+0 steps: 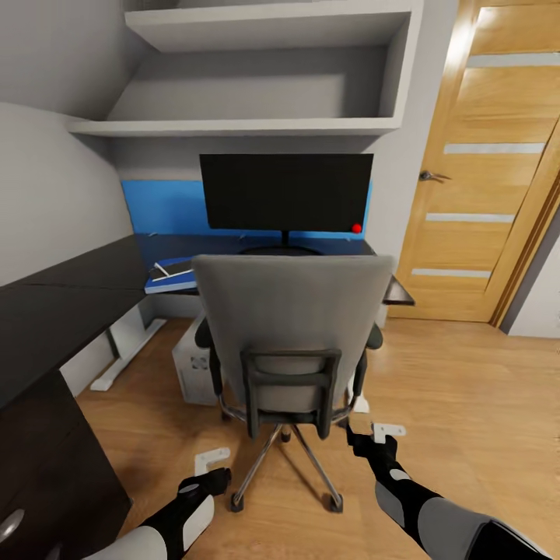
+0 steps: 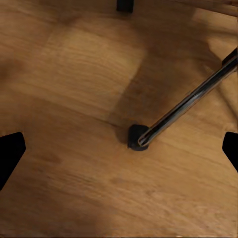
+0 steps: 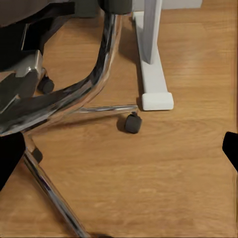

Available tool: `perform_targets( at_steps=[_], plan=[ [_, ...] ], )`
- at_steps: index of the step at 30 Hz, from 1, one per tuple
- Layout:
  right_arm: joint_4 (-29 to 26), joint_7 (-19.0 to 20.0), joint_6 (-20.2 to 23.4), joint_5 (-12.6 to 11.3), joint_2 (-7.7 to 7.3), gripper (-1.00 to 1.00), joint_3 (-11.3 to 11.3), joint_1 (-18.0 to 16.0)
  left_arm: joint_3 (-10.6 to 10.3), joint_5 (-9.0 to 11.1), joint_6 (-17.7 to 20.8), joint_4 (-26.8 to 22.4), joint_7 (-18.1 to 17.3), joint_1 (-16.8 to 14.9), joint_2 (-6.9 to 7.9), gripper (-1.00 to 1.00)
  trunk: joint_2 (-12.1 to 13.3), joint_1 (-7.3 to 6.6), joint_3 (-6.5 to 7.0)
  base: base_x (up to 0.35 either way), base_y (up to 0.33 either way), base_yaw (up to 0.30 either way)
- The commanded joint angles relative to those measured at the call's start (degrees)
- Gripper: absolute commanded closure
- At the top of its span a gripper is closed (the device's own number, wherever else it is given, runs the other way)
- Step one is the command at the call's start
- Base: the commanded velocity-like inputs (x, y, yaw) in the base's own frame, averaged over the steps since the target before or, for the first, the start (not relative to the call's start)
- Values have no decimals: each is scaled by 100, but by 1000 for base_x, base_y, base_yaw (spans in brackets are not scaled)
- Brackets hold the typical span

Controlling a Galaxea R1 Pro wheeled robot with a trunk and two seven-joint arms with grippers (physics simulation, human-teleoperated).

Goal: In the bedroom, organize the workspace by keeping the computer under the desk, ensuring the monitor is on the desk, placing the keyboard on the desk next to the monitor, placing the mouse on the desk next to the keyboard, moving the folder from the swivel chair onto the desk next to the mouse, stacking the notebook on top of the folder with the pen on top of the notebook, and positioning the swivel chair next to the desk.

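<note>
The grey swivel chair [image 1: 294,334] stands with its back to me, pushed in at the black desk [image 1: 70,303]. The black monitor [image 1: 285,190] stands on the desk behind it. Left of the chair, a blue folder [image 1: 165,285] lies on the desk with the dark notebook [image 1: 180,270] and the white pen [image 1: 160,269] on top. The white-grey computer [image 1: 190,365] sits under the desk. Keyboard and mouse are hidden behind the chair back. My left gripper [image 1: 211,459] [image 2: 119,153] hangs open above a chair castor [image 2: 138,138]. My right gripper [image 1: 379,430] [image 3: 119,153] is open beside the chrome base [image 3: 74,99].
A wood door [image 1: 498,171] fills the right wall, with open wood floor [image 1: 467,389] before it. Grey shelves [image 1: 257,78] hang above the monitor. The desk's black drawer block [image 1: 47,459] stands close on my left. A white desk foot [image 3: 154,84] lies by a castor [image 3: 132,122].
</note>
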Motion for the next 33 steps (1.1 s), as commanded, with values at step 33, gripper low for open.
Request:
perform_targets(
  at_steps=[33],
  plan=[
    [542, -43, -653, -43, 12, -100, 50, 1797, -22, 97, -1005, 1147, 42, 1266, 333, -100, 1281, -707, 569, -102, 0, 0]
  ],
)
